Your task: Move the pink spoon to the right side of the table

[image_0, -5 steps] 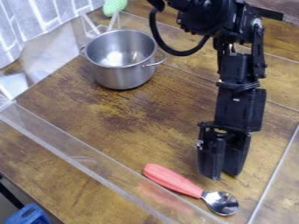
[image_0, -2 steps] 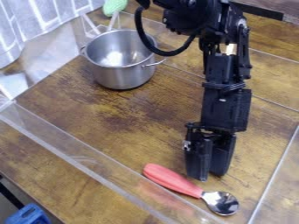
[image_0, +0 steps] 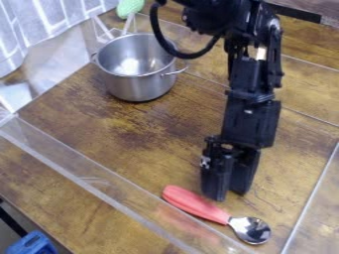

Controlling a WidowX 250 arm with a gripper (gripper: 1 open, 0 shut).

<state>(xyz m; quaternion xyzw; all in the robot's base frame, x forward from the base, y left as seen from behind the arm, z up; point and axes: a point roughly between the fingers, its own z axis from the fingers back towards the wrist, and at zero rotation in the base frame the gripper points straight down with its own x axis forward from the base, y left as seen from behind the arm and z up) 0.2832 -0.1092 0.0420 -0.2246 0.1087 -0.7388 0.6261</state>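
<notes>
Across the view runs the table [image_0: 119,134], dark brown and worn, scuffed paler in patches, and there's a clear acrylic wall [image_0: 93,177] slanting along its near-left side. Down from the top comes the arm [image_0: 249,84], all black, a dark cable [image_0: 165,38] looping out beside its upper part. And at its lower end, the gripper [image_0: 228,187] points downward, right by the spoon's handle! Are the fingers open or closed? Can't tell; they're dark and blend together here. Up toward the top left sits the pot [image_0: 137,67], shiny metal, upright, its opening facing up, well apart from the gripper. White cloth [image_0: 47,35] fills the upper-left corner, with something pale green [image_0: 129,8] at the top edge, just above the pot. Now the spoon [image_0: 215,212]: it lies near the bottom, pink handle toward the left, round metal bowl toward the lower right. Down in the bottom-left corner, a blue object [image_0: 34,244] peeks in, cut off by the edge.
</notes>
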